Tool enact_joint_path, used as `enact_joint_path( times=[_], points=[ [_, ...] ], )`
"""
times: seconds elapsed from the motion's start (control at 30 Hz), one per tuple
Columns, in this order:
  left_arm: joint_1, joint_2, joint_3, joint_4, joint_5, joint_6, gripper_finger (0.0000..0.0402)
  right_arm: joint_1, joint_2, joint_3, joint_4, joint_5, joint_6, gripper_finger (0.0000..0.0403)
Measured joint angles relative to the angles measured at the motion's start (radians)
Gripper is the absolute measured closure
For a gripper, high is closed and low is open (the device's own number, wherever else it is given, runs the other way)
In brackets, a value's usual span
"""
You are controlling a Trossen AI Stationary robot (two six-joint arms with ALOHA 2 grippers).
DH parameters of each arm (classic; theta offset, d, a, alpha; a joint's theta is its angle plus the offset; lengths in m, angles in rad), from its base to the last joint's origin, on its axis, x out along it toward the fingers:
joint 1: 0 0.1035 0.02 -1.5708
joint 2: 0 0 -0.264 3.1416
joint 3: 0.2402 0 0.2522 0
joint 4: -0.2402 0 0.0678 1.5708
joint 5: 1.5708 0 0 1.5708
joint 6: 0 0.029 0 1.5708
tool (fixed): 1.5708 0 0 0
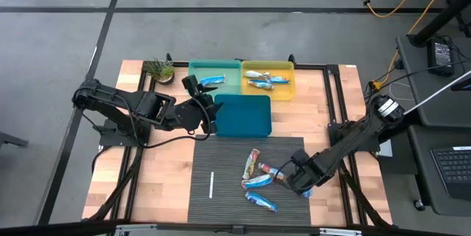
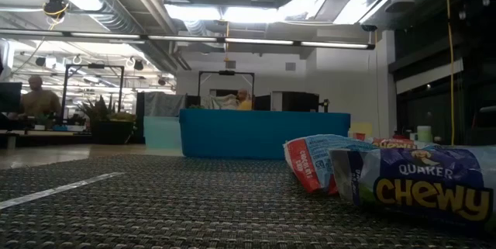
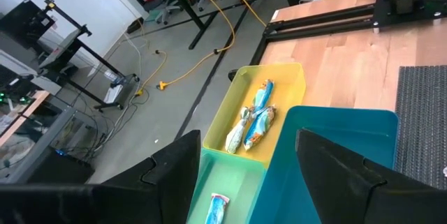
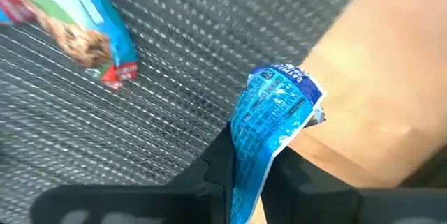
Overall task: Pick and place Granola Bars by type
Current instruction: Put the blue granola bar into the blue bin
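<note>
The right gripper is clamped on a blue granola bar at the right edge of the grey mat, near the table's front-right; the grip is on one end of the wrapper, probably so the bar hangs free for transfer. Four loose bars lie on the mat beside it, and a white stick lies well apart.

The left gripper hovers over the green bin at the rear edge, fingers spread and empty, apparently positioned after a drop.

Bins:
- Green bin: one blue bar.
- Yellow bin: three bars.
- Teal bin: empty.
</note>
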Motion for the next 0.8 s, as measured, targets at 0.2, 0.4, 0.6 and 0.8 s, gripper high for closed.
enact_joint_path(
  times=[0.2, 0.4, 0.6, 0.8],
  points=[
    [0.0, 0.0, 0.0, 0.0, 0.0, 0.0, 0.0174, 0.0, -0.086, 0.057, -0.117, 0.061, 0.0, 0.0347],
    [0.0, 0.0, 0.0, 0.0, 0.001, 0.0, 0.0174, 0.0, -0.169, 0.095, -0.186, 0.129, -0.006, 0.035],
    [0.0, 0.0, 0.0, 0.0, 0.035, 0.0, 0.0174, -0.012, -0.238, 0.127, -0.238, 0.188, -0.056, 0.0349],
    [0.0, 0.0, 0.0, 0.0, 0.057, 0.0, 0.0174, -0.055, -0.31, 0.13, -0.267, 0.197, -0.148, 0.0348]
  ],
)
